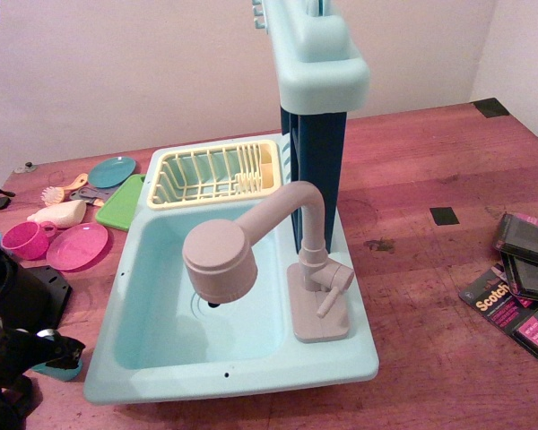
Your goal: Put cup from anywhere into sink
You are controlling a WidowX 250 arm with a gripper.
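Black end effector (pixel 36 351) low at left, maybe clamped on small turquoise plastic cup (pixel 61 369); can't tell. Cup could bump pale aqua plastic sink (pixel 117 376) wall, slip out.

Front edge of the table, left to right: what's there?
hand over the cup → sink → tape packs

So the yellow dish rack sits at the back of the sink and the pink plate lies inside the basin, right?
Not quite. The yellow dish rack does sit at the back of the sink, but the pink plate lies on the table left of it, not in the basin, as observation.image shows.
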